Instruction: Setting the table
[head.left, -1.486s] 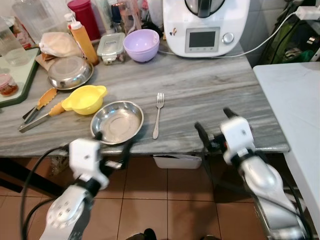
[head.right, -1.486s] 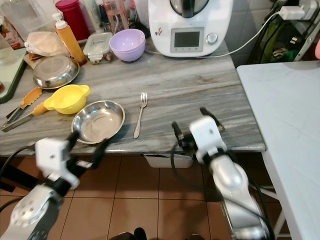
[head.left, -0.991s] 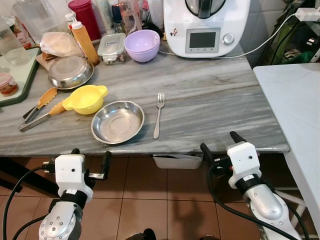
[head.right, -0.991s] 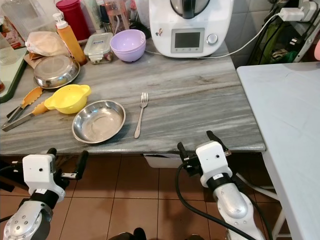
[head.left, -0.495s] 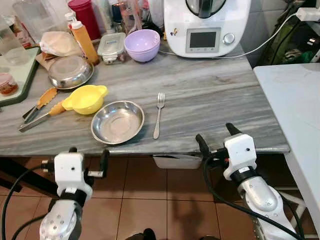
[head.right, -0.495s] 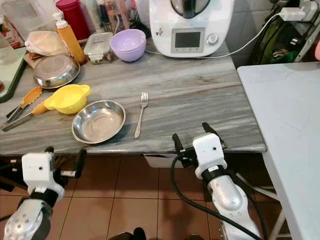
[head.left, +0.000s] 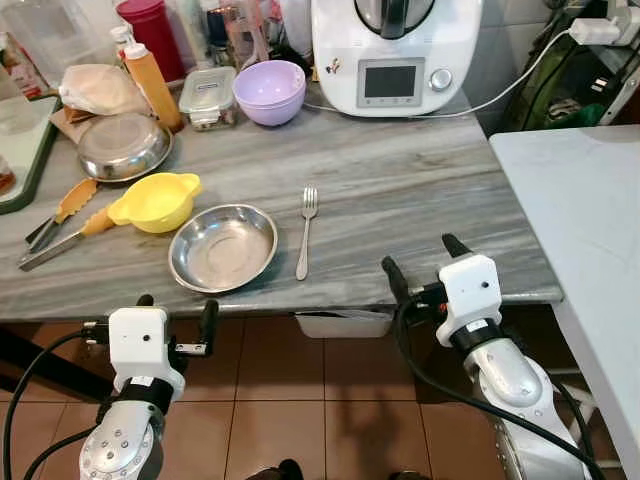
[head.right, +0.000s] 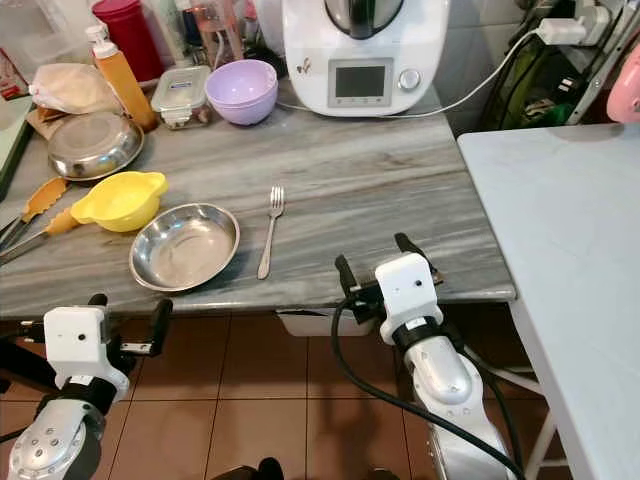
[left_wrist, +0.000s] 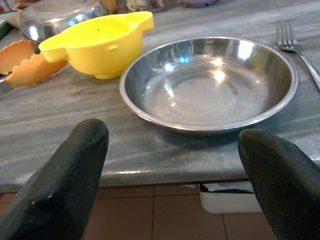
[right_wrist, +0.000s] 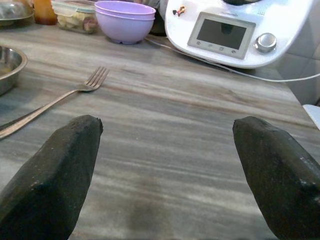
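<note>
A round steel plate (head.left: 222, 247) lies near the front edge of the grey marble counter (head.left: 400, 190), with a fork (head.left: 305, 232) just to its right. My left gripper (head.left: 177, 312) is open and empty. It hangs a little above the counter's front edge, in front of the plate (left_wrist: 210, 82). My right gripper (head.left: 424, 264) is open too and holds nothing. It sits at the front edge, right of the fork (right_wrist: 55, 102), with bare counter between its fingers.
A yellow bowl (head.left: 155, 200), orange-tipped tongs (head.left: 60, 220) and a second steel plate (head.left: 122, 146) lie at the left. Behind stand a purple bowl (head.left: 268, 90), a food container (head.left: 208, 95), an orange bottle (head.left: 150, 80) and a white kitchen machine (head.left: 395, 50). A white table (head.left: 590, 230) borders the right.
The left gripper has come down a little; the right one is about where it was. The camera has shifted slightly right.
</note>
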